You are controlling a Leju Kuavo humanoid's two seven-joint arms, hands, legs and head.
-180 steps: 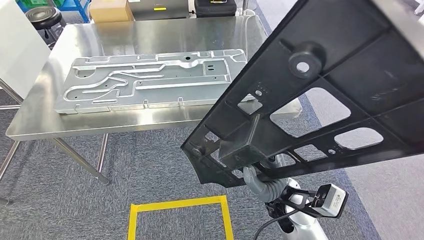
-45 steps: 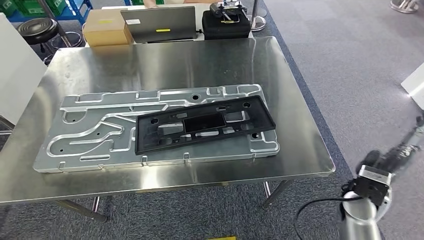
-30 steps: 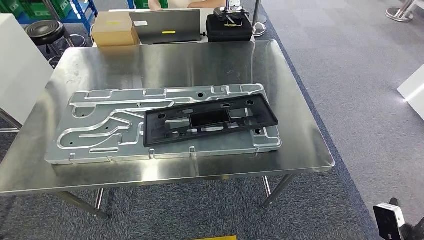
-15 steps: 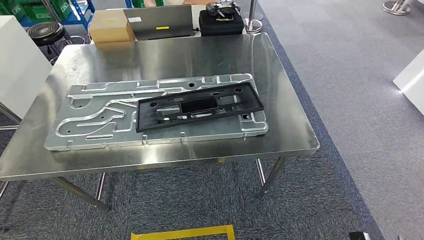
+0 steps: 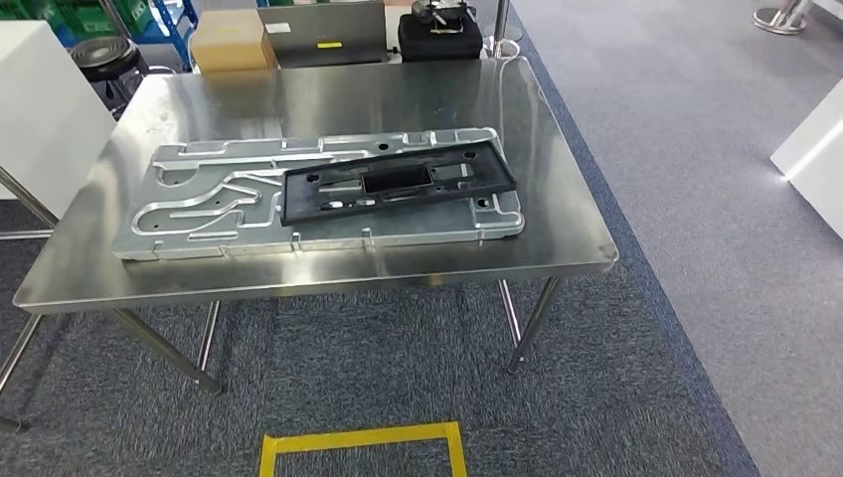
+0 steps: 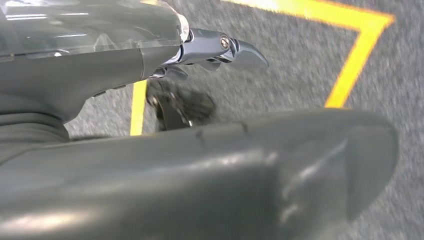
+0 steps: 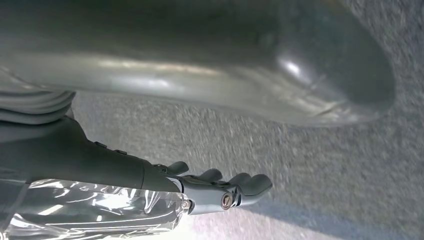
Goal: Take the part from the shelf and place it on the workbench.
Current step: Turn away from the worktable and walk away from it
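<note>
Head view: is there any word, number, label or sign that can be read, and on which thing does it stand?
No text can be read.
Cardboard box: a pale label on top, too small to read.
Grey laptop: a yellow sticker and a white one, both too blurred to read.
Black part and metal plate: no markings can be made out.
Yellow tape on the floor: a plain outline, no writing.

Steel-topped bench (image 5: 557,214) on thin metal legs, glare on its far half. Floor under it is mottled blue-grey carpet (image 5: 398,373); paler grey carpet (image 5: 716,179) runs along the right. Yellow tape rectangle (image 5: 363,438) on the floor, near edge. Beyond the far edge: brown cardboard box (image 5: 231,42), grey laptop lid (image 5: 324,30), black case (image 5: 440,38). Black round stool (image 5: 97,56) far left, white panel (image 5: 45,104) beside it. White object (image 5: 813,149) at right.
</note>
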